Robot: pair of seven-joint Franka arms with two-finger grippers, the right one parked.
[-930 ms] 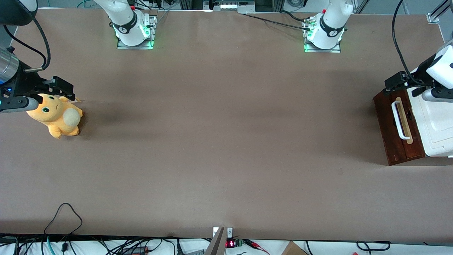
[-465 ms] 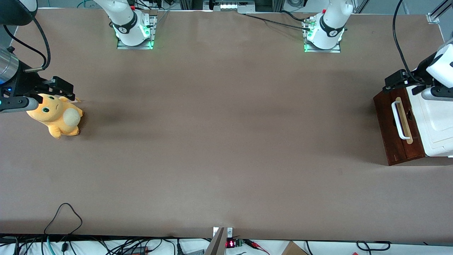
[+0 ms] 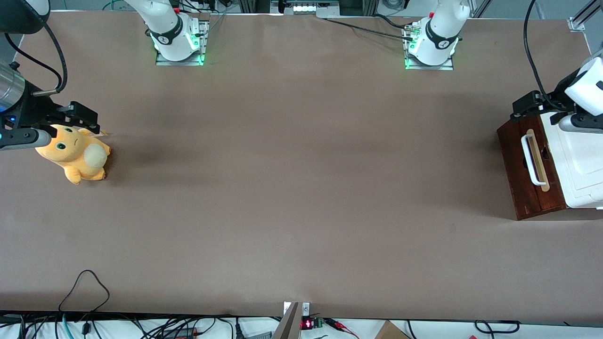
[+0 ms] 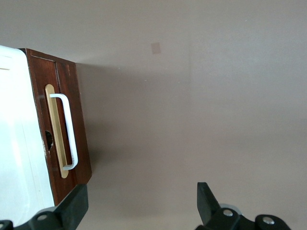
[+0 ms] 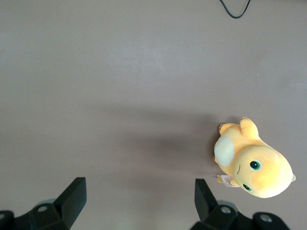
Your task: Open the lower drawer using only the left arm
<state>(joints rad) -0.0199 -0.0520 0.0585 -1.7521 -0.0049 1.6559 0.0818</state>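
1. Front view: the lower drawer sits at the working arm's end of the table, its dark wooden front facing the middle of the table. It looks shut, flush with the cabinet under the white top, so the pull has not yet begun. Its white handle runs along the drawer front over a tan strip. The left arm reaches in above the cabinet, and its gripper hangs over the cabinet corner farthest from the camera, near the drawer front but touching nothing. I judge it is placed there so it can come down in front of the handle. A yellow plush toy lies toward the parked arm's end, well apart from all this.

2. Left wrist view: the camera looks straight down on the drawer and the handle, with bare table in front of them. The two fingers are spread wide with nothing between them, ready to straddle the bar.

3. Right wrist view: only the plush toy on the table; it has no part in the task.
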